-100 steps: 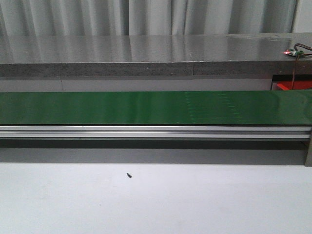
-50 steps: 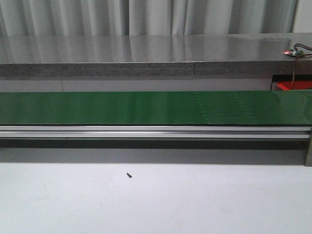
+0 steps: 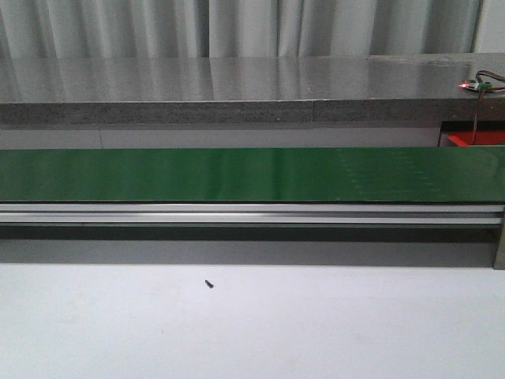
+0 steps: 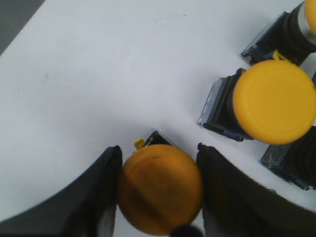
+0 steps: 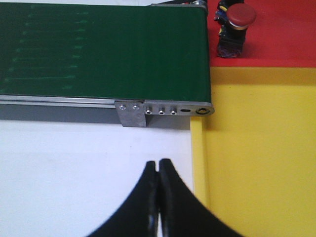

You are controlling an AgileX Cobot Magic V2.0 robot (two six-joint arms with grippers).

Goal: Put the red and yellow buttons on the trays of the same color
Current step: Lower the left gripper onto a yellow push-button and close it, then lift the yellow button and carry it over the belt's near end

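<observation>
In the left wrist view a yellow button (image 4: 160, 190) on a black base sits between the two black fingers of my left gripper (image 4: 158, 148), which is closing on its cap above the white surface. Another yellow button (image 4: 274, 101) lies close by, and a third (image 4: 311, 15) shows at the frame's edge. In the right wrist view my right gripper (image 5: 158, 163) is shut on nothing, over the white table beside the yellow tray (image 5: 256, 158). A red button (image 5: 238, 17) stands on the red tray (image 5: 281, 44). Neither gripper shows in the front view.
The green conveyor belt (image 3: 237, 174) runs across the table on an aluminium rail (image 3: 237, 213); its end bracket (image 5: 163, 107) meets the trays. A small black screw (image 3: 209, 283) lies on the white table. A black button base (image 4: 291, 163) lies near the button being gripped.
In the front view a faint pattern on the green belt has shifted to the right. Nothing else has moved there.
</observation>
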